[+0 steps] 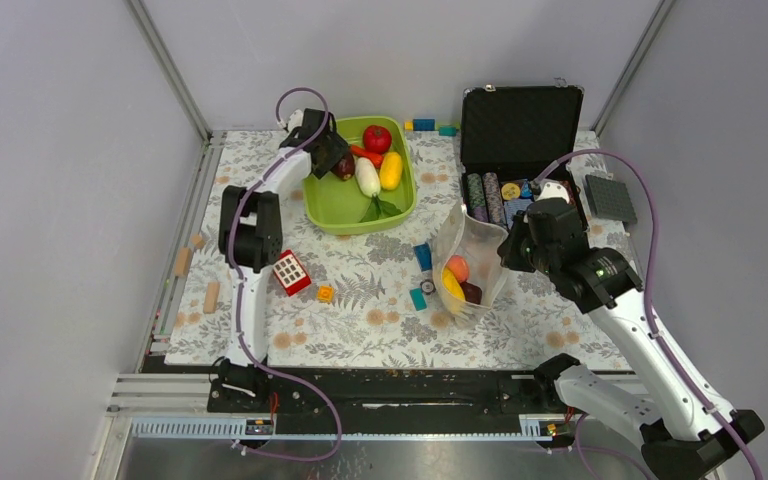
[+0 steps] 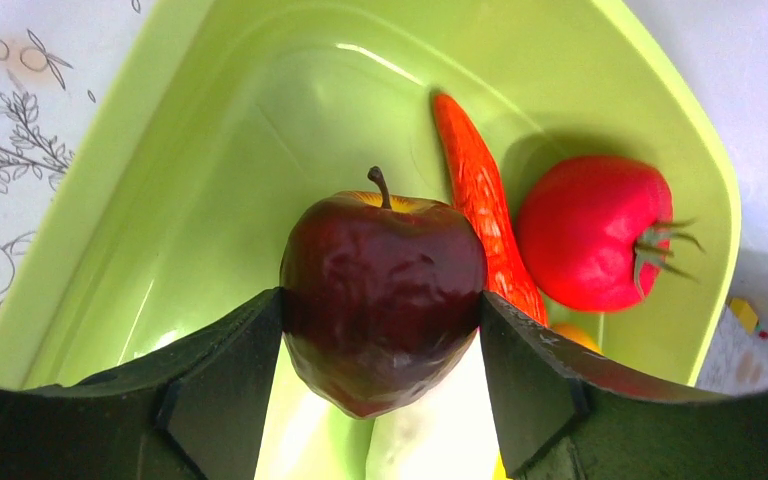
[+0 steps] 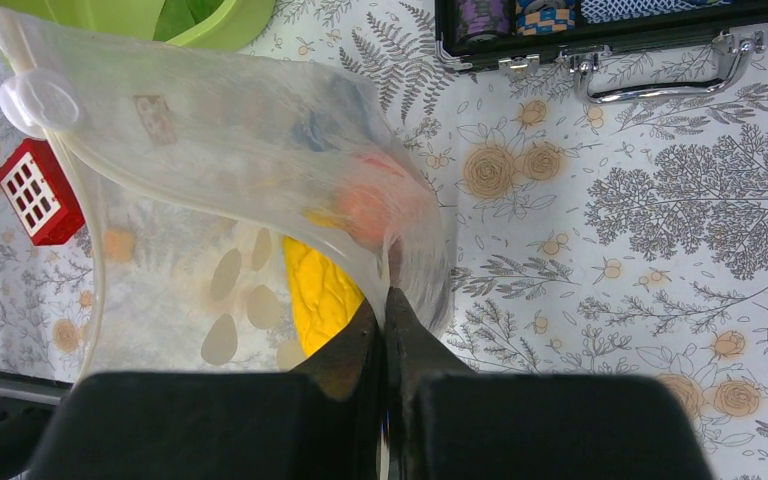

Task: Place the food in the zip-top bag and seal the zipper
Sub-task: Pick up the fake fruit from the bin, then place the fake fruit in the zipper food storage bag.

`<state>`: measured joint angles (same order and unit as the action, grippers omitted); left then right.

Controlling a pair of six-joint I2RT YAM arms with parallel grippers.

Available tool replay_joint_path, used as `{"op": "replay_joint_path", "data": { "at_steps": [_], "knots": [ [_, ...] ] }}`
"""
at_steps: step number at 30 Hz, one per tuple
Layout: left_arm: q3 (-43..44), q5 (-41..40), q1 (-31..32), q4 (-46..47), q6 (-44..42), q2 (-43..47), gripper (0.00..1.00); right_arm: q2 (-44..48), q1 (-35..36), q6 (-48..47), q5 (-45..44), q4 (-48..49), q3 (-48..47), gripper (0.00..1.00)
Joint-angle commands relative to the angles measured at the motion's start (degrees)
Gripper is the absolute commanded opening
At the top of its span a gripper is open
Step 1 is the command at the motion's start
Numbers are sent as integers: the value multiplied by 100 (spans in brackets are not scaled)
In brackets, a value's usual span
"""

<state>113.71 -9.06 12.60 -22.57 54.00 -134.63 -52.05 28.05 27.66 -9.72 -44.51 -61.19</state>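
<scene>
The bench (image 1: 360, 300), spread with a flowered cloth, fills the top view. At its 1 o'clock lies an open black case (image 1: 520, 120) with rows of chips. At 11 to 12 o'clock sits the lime-green tray (image 1: 335, 205). At about 4 o'clock of the bench's middle the zip-top bag (image 1: 470, 240) stands upright, its mouth gaping toward 12 o'clock.

The right hand (image 3: 385, 320) is at the bag's 3 o'clock side, its fingers pressed together on the bag's wall. The left hand (image 2: 380, 310) reaches into the tray's 10 o'clock corner and clamps a dark maroon apple (image 2: 380, 270), one finger against each flank, stem up.

In the tray, a red tomato (image 1: 377, 138) lies at 12 o'clock, an orange-red piece (image 1: 365, 155) just beside the apple, and a white piece (image 1: 367, 177) and a yellow piece (image 1: 391, 170) side by side near the centre. Inside the bag lie a peach piece (image 1: 457, 267), a yellow ribbed piece (image 3: 322, 290) and a dark piece (image 1: 472, 292), bunched at the bottom.

A red toy house (image 1: 290, 272) sits at the bench's 9 o'clock.
</scene>
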Motion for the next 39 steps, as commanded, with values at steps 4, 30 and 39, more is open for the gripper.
{"op": "replay_joint_path", "data": {
  "at_steps": [4, 30, 39],
  "knots": [
    [-839, 875, 65, 772, -493, 1848, 0, -112, -24, -22, -207, 59, -16, 0],
    [-4105, 3746, 4199, 2608, -4491, 5827, 13, -89, -19, 31, 228, 79, -35, 0],
    [-4012, 3505, 4246, 2441, -4317, 5421, 20, -69, -19, 20, 260, 75, -16, 0]
  ]
}}
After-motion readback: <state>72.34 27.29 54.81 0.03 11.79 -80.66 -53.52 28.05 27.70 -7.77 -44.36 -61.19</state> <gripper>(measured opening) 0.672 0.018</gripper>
